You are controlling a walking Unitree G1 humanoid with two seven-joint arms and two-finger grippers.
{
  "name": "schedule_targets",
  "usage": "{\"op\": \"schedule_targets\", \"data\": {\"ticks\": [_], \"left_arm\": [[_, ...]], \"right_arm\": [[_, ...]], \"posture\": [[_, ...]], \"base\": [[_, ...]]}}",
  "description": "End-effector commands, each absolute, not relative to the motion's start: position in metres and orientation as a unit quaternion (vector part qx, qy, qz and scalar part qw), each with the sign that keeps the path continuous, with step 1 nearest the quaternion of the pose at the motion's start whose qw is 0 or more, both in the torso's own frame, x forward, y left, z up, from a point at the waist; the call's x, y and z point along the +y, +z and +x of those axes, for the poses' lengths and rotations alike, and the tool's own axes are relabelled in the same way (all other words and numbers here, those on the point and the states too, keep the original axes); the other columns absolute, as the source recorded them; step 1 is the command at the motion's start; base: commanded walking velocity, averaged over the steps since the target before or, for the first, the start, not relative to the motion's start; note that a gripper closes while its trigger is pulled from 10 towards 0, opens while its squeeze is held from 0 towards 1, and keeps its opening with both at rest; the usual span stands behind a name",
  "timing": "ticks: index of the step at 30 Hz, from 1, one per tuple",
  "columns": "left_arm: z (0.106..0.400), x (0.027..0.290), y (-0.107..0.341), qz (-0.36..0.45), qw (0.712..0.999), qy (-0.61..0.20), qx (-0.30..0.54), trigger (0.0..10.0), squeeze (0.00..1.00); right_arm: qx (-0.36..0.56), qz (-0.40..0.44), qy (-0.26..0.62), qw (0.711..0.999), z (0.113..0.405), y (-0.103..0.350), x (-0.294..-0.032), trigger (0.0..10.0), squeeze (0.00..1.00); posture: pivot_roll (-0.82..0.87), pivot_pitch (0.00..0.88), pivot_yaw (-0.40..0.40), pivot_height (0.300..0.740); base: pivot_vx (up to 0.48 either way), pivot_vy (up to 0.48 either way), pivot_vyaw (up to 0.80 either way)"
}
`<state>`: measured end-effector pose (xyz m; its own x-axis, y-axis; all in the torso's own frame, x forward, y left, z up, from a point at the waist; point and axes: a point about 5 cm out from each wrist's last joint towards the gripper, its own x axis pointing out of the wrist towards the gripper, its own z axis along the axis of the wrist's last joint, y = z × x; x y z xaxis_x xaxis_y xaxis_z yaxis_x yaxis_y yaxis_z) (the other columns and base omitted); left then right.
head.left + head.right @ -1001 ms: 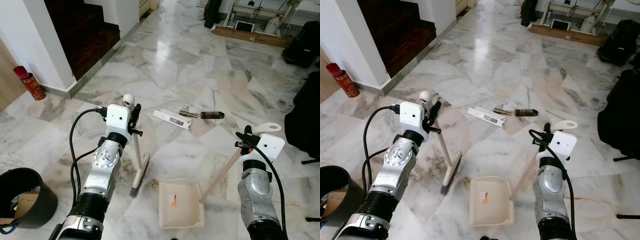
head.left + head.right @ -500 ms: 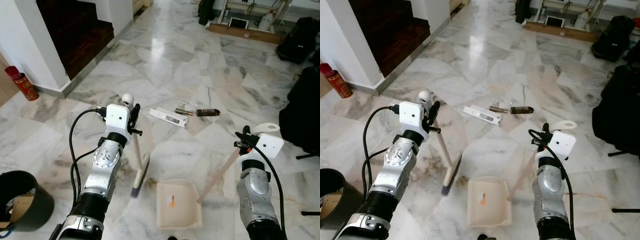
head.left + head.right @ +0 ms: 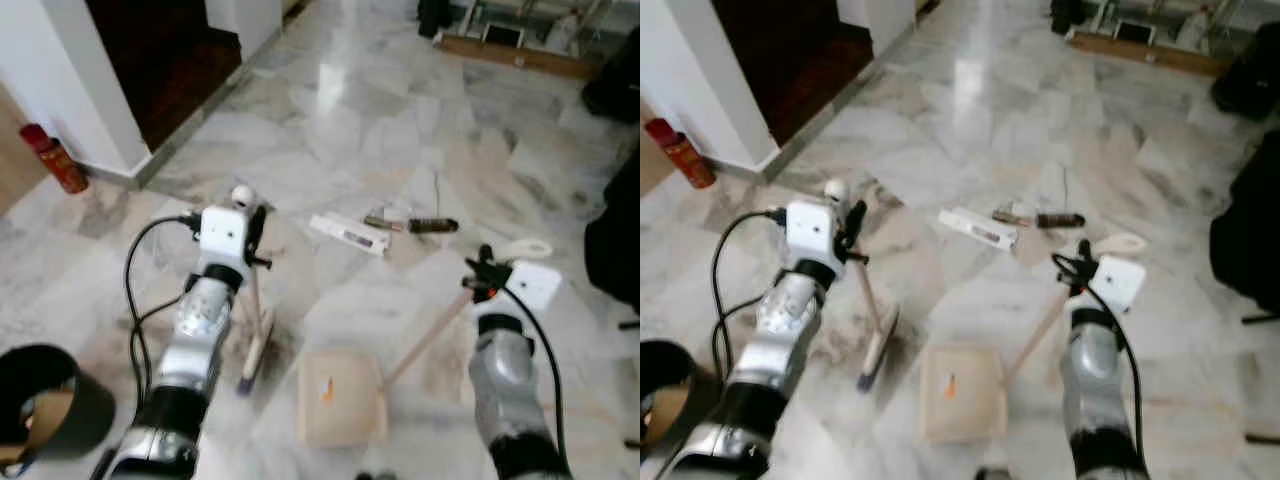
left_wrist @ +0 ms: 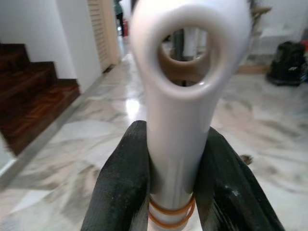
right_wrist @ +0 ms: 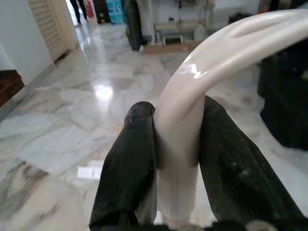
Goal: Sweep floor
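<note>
My left gripper is shut on the top of a cream broom handle, whose fingers clamp it on both sides. The broom head rests on the marble floor below. My right gripper is shut on the curved cream dustpan handle. The dustpan lies flat on the floor between the arms. Litter lies further ahead: a white flat box and a brown tube.
A black bin stands at the near left. A red canister sits by the white wall, with dark wooden stairs behind it. Black bags stand at the right, and shelving with items at the far end.
The whole picture has shifted and blurred, so the camera is moving. Both grippers keep their holds. The broom and dustpan stay in about the same place before me.
</note>
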<state>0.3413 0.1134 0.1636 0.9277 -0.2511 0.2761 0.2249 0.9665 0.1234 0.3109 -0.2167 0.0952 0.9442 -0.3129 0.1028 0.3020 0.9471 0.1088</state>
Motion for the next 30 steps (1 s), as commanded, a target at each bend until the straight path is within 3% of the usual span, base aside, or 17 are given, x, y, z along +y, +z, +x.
{"op": "schedule_targets", "data": {"ticks": [1, 18, 30], "left_arm": [[0.3416, 0.1215, 0.1732, 0.046, 0.978, -0.11, -0.169, 10.0, 0.0], [0.3416, 0.1201, 0.1744, 0.046, 0.978, -0.114, -0.169, 10.0, 0.0], [0.341, 0.1175, 0.1731, 0.044, 0.977, -0.121, -0.169, 10.0, 0.0]], "right_arm": [[-0.078, 0.044, -0.152, 0.984, 0.3129, 0.1031, -0.2152, 10.0, 0.0], [-0.095, 0.042, -0.159, 0.982, 0.3122, 0.11, -0.215, 10.0, 0.0], [-0.096, 0.043, -0.158, 0.982, 0.3128, 0.1104, -0.2129, 10.0, 0.0]], "posture": [[0.06, 0.148, -0.037, 0.74], [0.06, 0.173, -0.029, 0.74], [0.06, 0.138, -0.028, 0.74]], "base": [[0.319, 0.0, 0.0], [0.327, 0.0, 0.0], [0.326, 0.0, 0.0]]}}
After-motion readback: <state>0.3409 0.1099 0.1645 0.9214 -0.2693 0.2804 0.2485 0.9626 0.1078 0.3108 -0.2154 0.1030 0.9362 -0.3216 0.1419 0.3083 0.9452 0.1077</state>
